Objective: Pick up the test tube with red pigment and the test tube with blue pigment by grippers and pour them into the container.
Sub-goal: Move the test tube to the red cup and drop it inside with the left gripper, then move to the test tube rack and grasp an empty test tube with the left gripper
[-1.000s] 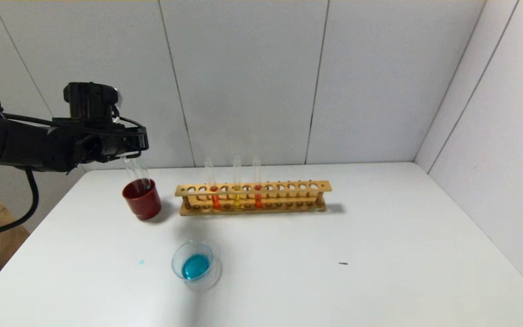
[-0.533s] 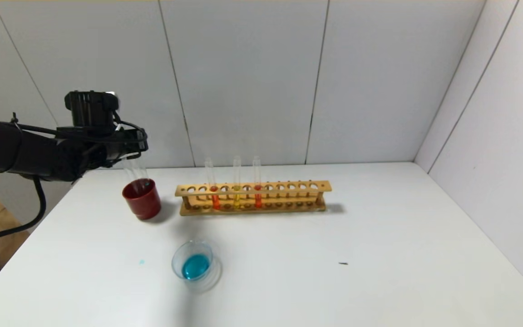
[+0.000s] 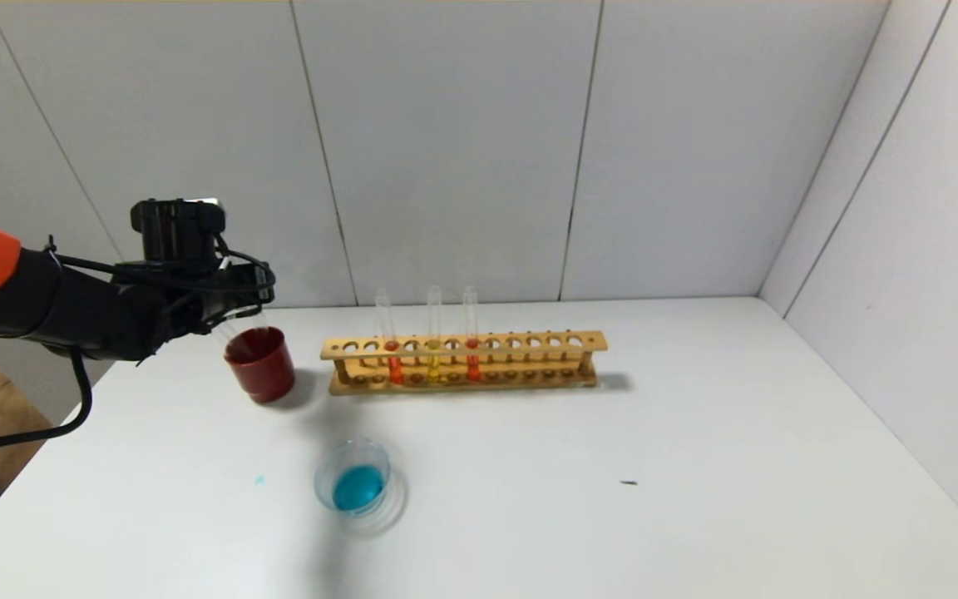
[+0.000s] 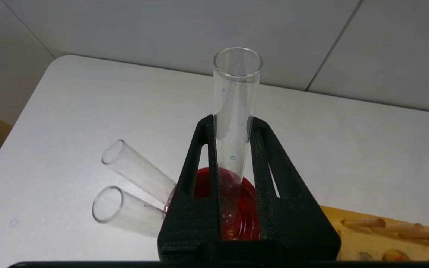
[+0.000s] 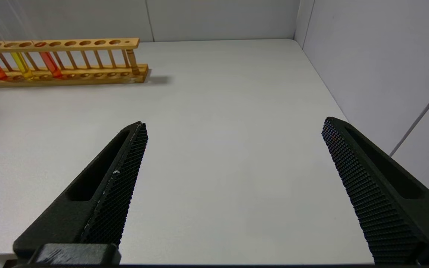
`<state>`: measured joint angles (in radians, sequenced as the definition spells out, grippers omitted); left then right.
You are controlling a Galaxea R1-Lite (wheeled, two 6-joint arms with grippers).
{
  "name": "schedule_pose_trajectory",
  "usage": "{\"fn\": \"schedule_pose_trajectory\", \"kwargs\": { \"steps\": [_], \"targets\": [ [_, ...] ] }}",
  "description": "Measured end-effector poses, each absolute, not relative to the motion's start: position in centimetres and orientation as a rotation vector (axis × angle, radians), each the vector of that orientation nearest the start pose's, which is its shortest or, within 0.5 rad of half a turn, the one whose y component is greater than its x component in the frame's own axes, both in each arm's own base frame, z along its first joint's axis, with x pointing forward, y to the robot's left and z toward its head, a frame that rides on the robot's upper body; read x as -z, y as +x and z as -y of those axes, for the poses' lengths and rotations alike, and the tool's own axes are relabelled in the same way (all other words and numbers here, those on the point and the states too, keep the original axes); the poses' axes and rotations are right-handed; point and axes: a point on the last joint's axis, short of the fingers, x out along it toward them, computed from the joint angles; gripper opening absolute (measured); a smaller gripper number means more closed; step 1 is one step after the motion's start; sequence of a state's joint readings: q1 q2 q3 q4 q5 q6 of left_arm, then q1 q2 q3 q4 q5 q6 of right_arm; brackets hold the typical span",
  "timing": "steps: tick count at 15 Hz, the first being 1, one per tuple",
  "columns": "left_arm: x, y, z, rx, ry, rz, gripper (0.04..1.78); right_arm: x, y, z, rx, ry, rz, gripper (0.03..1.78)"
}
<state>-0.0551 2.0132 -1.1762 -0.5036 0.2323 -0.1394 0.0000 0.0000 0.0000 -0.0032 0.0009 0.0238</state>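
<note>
The black left gripper was clamped on an emptied clear glass test tube, its lower end inside the dark red cup near the white table's far left edge, where two more empty clear tubes leaned. The small round clear glass container, holding blue liquid, sat toward the near edge. In the wooden rack along the far edge stood an orange-red-liquid test tube; the right gripper hung wide over the right side.
</note>
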Motion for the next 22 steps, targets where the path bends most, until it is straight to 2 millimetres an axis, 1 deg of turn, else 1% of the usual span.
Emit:
{"fn": "schedule_pose_trajectory", "kwargs": {
  "steps": [4, 8, 9, 11, 13, 14, 17, 18, 20, 22],
  "targets": [
    [-15.2, 39.1, 1.6, -0.200, -0.089, -0.347, 0.32, -7.6, -2.3, 0.0, -0.001, 0.024, 0.003, 1.71],
    [-15.1, 38.9, 1.6, -0.205, -0.109, -0.349, 0.32, -7.6, -2.3, 0.0, -0.001, 0.024, 0.003, 1.71],
    [-15.1, 38.9, 1.6, -0.204, -0.110, -0.352, 0.33, -7.6, -2.3, 0.0, 0.000, 0.024, 0.003, 1.71],
    [-15.0, 38.8, 1.6, -0.200, -0.112, -0.351, 0.43, -7.6, -2.3, 0.0, -0.001, 0.024, 0.003, 1.71],
    [-15.3, 38.9, 1.6, -0.199, -0.114, -0.305, 0.66, -7.6, -2.3, 0.0, 0.000, 0.024, 0.003, 1.71],
    [-15.4, 38.8, 1.6, -0.197, -0.114, -0.289, 0.81, -7.6, -2.3, 0.0, -0.001, 0.024, 0.003, 1.71],
    [-15.6, 38.4, 1.6, -0.195, -0.109, -0.278, 1.34, -7.6, -2.3, 0.0, -0.001, 0.024, 0.003, 1.71],
    [-15.9, 38.2, 1.6, -0.193, -0.109, -0.271, 1.46, -7.6, -2.3, 0.0, 0.000, 0.024, 0.003, 1.71],
    [-16.8, 37.4, 1.7, -0.182, -0.107, -0.254, 1.65, -7.6, -2.3, 0.0, -0.001, 0.024, 0.003, 1.71],
    [-18.0, 36.3, 2.3, -0.160, -0.100, -0.233, 1.74, -7.6, -2.3, 0.0, -0.001, 0.024, 0.003, 1.71]
  ]
}}
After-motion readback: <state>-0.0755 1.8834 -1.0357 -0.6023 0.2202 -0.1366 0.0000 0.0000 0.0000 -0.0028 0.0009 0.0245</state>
